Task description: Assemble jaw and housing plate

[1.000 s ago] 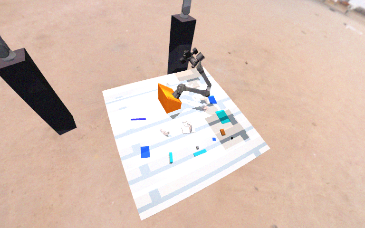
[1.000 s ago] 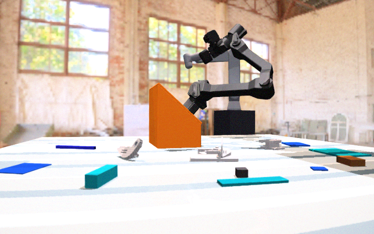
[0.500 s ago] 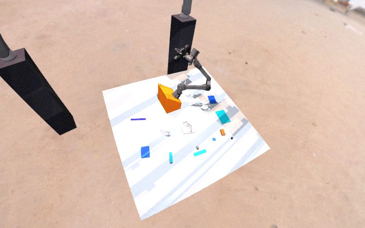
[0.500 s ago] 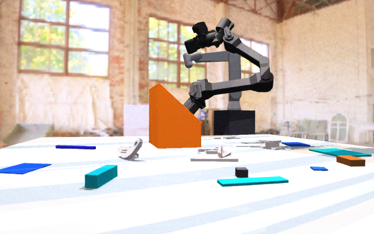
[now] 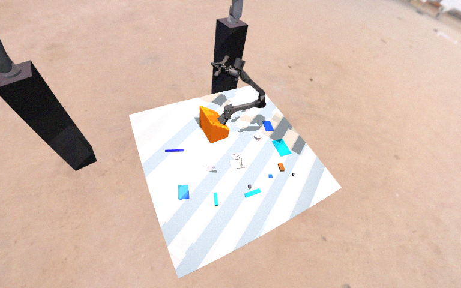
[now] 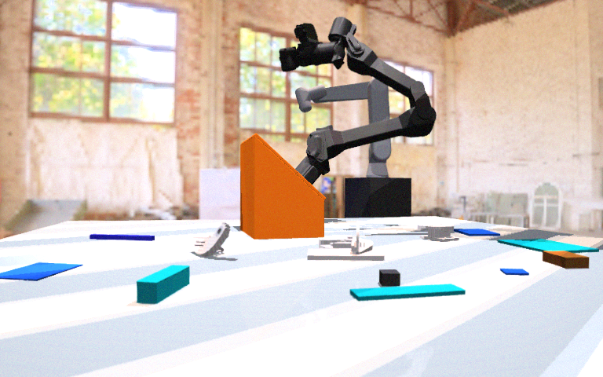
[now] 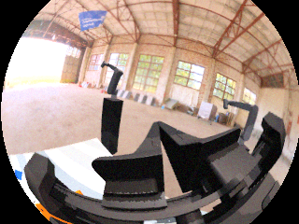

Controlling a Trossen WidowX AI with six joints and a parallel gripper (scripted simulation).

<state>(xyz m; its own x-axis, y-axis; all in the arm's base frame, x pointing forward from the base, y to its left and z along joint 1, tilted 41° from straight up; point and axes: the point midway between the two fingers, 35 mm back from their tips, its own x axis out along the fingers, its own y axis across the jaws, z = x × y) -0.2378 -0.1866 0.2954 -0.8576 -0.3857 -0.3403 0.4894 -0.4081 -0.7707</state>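
Note:
A pale flat base (image 5: 236, 165) (image 6: 342, 258) lies on the table with low parts and an upright piece on it; its pins and the jaw on it are too small to tell apart. A loose pale part (image 5: 209, 167) (image 6: 216, 242) stands tilted to its left, with a hole and ridges on its edge. Another pale, rounded part (image 5: 258, 137) (image 6: 439, 232) lies behind and right of the base. Which loose part is the jaw and which the housing plate I cannot tell. My gripper (image 5: 212, 64) (image 6: 284, 60) (image 7: 160, 125) is shut and empty, high above the table's back, away from all three.
An orange wedge-shaped stand (image 5: 213, 134) (image 6: 281, 195) carries the arm. Around the parts lie a dark blue bar (image 5: 174, 150) (image 6: 122, 237), cyan blocks (image 5: 215, 198) (image 6: 407, 291), a black cube (image 6: 389, 277), an orange-brown block (image 5: 281, 167) (image 6: 565, 259) and flat blue pieces (image 5: 183, 192) (image 6: 36, 270).

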